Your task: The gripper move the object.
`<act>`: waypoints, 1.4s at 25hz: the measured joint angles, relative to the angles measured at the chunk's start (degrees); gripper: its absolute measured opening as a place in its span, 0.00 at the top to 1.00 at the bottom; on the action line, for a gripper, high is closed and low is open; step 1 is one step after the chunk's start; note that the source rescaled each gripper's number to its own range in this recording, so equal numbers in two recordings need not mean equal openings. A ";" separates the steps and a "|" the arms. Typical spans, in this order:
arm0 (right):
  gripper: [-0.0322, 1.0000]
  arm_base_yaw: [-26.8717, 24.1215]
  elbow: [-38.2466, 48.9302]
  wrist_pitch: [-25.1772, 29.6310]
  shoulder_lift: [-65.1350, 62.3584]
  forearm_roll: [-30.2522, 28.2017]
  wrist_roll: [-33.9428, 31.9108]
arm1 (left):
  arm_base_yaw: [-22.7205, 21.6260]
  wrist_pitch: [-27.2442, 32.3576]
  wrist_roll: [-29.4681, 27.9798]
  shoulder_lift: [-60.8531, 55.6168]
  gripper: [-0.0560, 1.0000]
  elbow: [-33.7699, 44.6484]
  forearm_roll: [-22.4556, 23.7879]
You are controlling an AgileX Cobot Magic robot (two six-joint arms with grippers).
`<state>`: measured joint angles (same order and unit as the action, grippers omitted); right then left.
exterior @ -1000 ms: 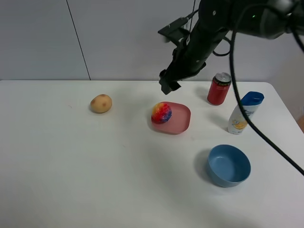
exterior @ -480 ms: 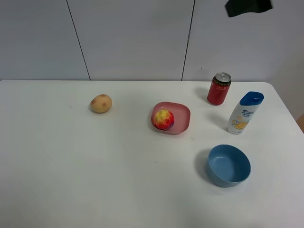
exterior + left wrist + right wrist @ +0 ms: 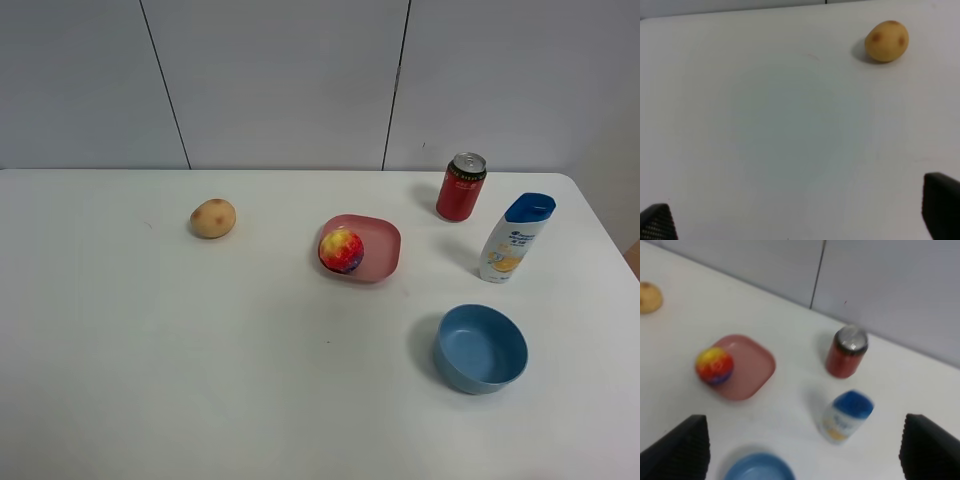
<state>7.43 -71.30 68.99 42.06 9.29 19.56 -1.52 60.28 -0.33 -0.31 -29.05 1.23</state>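
- Right wrist view shows my right gripper (image 3: pixel 802 450) spread wide, high and drawn back from the ball (image 3: pixel 714 366) on the pink dish (image 3: pixel 752 365), mid-bench.
- Left gripper (image 3: pixel 800 220) spread too, holding nothing.
- I judge the retreat wants to go straight up, clear of the can (image 3: pixel 846 351).

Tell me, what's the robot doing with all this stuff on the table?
Right now nothing is being held. The colourful ball sits on the left side of the pink dish in the middle of the white table. Both claws are up in the air and open; the right gripper looks down on the ball, dish, red can, shampoo bottle and blue bowl. The left gripper hangs over bare table near the potato.
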 joint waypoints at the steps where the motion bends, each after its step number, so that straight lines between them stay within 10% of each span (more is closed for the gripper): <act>1: 0.23 0.00 2.87 0.47 -2.83 0.16 -0.42 | 0.00 0.00 0.00 0.00 0.00 0.00 0.00; 21: 0.23 -8.55 40.36 -6.27 -35.27 -1.01 -5.58 | 0.00 0.00 0.00 0.00 0.00 0.00 0.00; 35: 0.23 -9.27 42.22 -7.52 -42.17 -3.13 -12.28 | 0.00 0.00 0.00 0.00 0.00 0.00 0.00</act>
<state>-1.84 -29.08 61.47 -0.11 6.16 7.28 -1.52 60.28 -0.33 -0.31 -29.05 1.23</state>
